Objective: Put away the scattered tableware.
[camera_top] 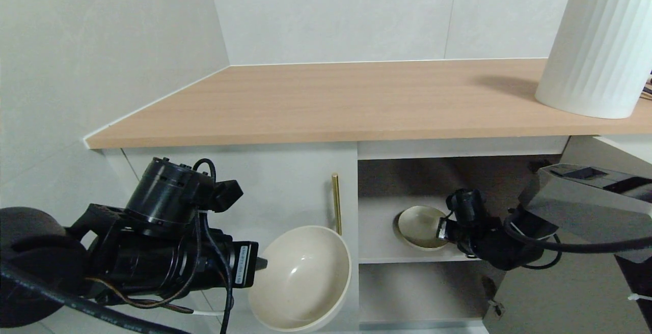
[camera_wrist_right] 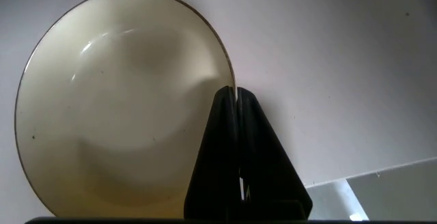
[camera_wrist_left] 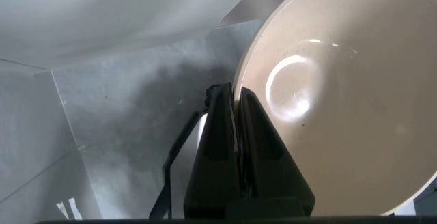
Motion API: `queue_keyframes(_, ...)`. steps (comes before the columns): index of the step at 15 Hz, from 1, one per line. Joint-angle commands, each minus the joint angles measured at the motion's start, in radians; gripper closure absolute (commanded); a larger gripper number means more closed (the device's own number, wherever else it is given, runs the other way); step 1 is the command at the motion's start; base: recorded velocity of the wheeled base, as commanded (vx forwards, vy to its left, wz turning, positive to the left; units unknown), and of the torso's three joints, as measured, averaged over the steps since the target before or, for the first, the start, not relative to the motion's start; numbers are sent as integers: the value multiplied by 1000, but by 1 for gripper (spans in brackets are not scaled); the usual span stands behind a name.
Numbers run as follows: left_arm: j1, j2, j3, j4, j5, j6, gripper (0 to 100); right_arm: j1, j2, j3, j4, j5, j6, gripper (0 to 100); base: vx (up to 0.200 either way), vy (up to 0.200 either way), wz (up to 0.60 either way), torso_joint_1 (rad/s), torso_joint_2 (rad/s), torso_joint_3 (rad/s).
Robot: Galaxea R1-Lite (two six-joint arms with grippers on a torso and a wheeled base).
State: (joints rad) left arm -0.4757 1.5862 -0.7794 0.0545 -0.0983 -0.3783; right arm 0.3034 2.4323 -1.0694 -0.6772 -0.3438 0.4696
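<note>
The cream bowl (camera_top: pixel 300 278) (camera_wrist_left: pixel 341 94) hangs in the air, tipped on its side so that its glossy inside faces up and out. It sits in front of the closed cupboard door (camera_top: pixel 285 186), just below and beside the upright brass handle (camera_top: pixel 336 202). The left pincer (camera_top: pixel 260 264) (camera_wrist_left: pixel 237 115) is clamped nearly closed on the bowl's rim, one finger inside the wall and one outside. A white label (camera_top: pixel 244 264) is stuck on the arm just behind that pincer; its print is too small to read.

To the right of the door the cupboard stands open. The small bowl (camera_top: pixel 420 227) (camera_wrist_right: pixel 116 101), pale with a thin dark edge, is on the upper shelf (camera_top: pixel 379 250) of that open compartment. Whether it rests fully flat cannot be told. The right pincer (camera_top: pixel 442 229) (camera_wrist_right: pixel 237 104) grips the small bowl's rim on the side nearer the arm, its fingers pressed almost together with the edge between them. Neither bowl bears any visible marking.

Above the cupboard runs the wooden counter (camera_top: pixel 331 100), set against pale tiled walls. A white ribbed vessel (camera_top: pixel 596 51) stands on its far right end, well apart from both dishes.
</note>
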Motion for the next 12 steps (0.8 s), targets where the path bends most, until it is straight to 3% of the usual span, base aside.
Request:
queue_keyframes(1,0,5,0,1,0,-1,100,-1,2,-3,-1,0,0,100,0,0,0,0,0,0)
queue_keyframes(4,-6,11,0,-1,0,-1,100,-1,-3,0,-1,0,0,100,0,0,0,0,0,0)
queue_keyframes(5,-18,12,0,-1,-1,-1,100,-1,-4,3,-1,0,0,0,0,0,0,0,0,0)
queue_keyframes(9,-32,12,-6,-1,-1,-4,100,0,-13,12,-1,0,0,0,0,0,0,0,0,0)
queue_keyframes(12,-90,34,-35,-2,2,-28,100,39,-114,95,5,23,0,0,0,0,0,0,0,0)
